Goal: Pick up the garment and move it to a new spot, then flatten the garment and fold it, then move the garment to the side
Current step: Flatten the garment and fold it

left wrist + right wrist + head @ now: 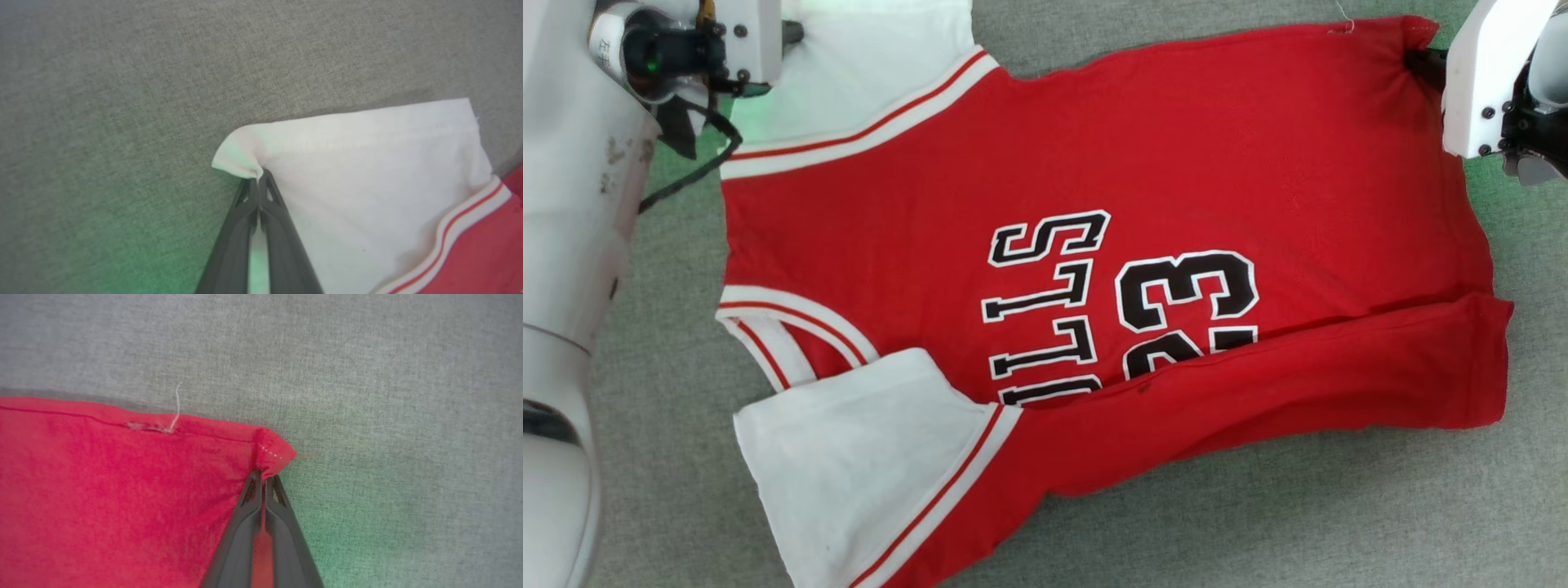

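The garment (1094,245), a red T-shirt with white sleeves and black-and-white lettering, lies spread across the grey surface. Its near long edge is folded over the print, hiding part of the lettering. At the far left, my left gripper (792,33) is shut on the corner of a white sleeve (367,163); in the left wrist view its fingers (259,177) pinch that corner. My right gripper (1417,59) at the far right is shut on the red hem corner (273,455), the cloth bunched at the tips of the gripper (263,477).
Grey woven cloth (1339,506) covers the whole work surface around the shirt. My pale left arm (564,245) runs down the left edge of the head view. A loose white thread (176,404) sticks up from the hem.
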Robot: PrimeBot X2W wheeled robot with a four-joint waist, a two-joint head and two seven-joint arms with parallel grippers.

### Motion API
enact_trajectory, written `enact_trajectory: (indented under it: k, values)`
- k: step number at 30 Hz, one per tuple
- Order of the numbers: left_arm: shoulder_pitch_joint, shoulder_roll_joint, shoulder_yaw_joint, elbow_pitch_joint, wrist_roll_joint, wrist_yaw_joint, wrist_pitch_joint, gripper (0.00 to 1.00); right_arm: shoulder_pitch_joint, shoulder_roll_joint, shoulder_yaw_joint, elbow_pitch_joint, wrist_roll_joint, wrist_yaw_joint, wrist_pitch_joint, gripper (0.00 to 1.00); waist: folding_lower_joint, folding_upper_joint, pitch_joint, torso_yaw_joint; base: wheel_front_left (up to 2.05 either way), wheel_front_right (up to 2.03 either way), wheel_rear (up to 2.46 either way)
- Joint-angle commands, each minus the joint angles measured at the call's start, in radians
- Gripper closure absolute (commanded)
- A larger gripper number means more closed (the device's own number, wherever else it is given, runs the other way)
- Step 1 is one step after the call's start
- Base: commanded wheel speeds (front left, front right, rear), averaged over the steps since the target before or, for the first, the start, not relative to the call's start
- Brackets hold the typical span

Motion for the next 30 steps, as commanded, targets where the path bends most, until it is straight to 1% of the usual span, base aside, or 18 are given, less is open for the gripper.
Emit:
enact_trajectory:
  k: [1,6,9,13,17,21,22,23,26,29,30]
  values:
    - [0.078,-0.018,-0.027,0.027,-0.005,-0.001,0.017,1.0,0.01,0.002,0.023,0.027,0.012,-0.002,-0.011,1.0,0.0,0.0,-0.002,0.001,0.0,0.0,0.0]
    - [0.091,-0.03,-0.016,0.006,-0.031,-0.002,-0.025,1.0,-0.001,-0.006,0.053,0.047,0.034,-0.002,-0.055,1.0,0.0,0.0,-0.021,0.017,0.0,0.0,0.0]
    - [0.104,-0.04,-0.005,-0.031,-0.057,-0.002,-0.079,1.0,0.006,-0.018,0.064,0.039,0.043,-0.002,-0.106,1.0,0.0,0.0,-0.055,0.039,0.0,0.0,0.0]
    - [0.133,-0.045,0.019,-0.097,-0.102,-0.002,-0.177,1.0,0.049,-0.052,0.074,0.008,0.093,-0.002,-0.182,1.0,0.0,0.0,-0.123,0.073,0.0,0.0,0.0]
    - [0.214,-0.027,0.022,-0.201,-0.154,-0.002,-0.253,1.0,0.117,-0.103,0.109,-0.047,0.141,-0.002,-0.212,1.0,0.0,0.0,-0.201,0.099,0.0,0.0,0.0]
    - [0.314,0.019,0.025,-0.36,-0.209,-0.002,-0.322,1.0,0.198,-0.178,0.148,-0.127,0.184,-0.002,-0.221,1.0,0.0,0.0,-0.258,0.119,0.0,0.0,0.0]
    - [0.314,0.019,0.025,-0.36,-0.209,-0.002,-0.322,1.0,0.198,-0.178,0.148,-0.127,0.184,-0.002,-0.221,1.0,0.0,0.0,-0.258,0.119,0.0,0.0,0.0]
    - [0.37,0.052,0.028,-0.441,-0.232,-0.002,-0.34,1.0,0.236,-0.214,0.157,-0.172,0.207,-0.002,-0.226,1.0,0.0,0.0,-0.277,0.13,0.0,0.0,0.0]
    - [0.462,0.109,0.034,-0.56,-0.247,0.0,-0.365,1.0,0.298,-0.267,0.16,-0.233,0.227,-0.002,-0.231,1.0,0.0,0.0,-0.294,0.141,0.0,0.0,0.0]
    - [0.563,0.158,0.046,-0.684,-0.262,0.027,-0.394,1.0,0.363,-0.315,0.154,-0.292,0.246,-0.002,-0.243,1.0,0.0,0.0,-0.302,0.153,0.0,0.0,0.0]
    - [0.563,0.158,0.046,-0.684,-0.262,0.027,-0.394,1.0,0.363,-0.315,0.154,-0.292,0.246,-0.002,-0.243,1.0,0.0,0.0,-0.302,0.153,0.0,0.0,0.0]
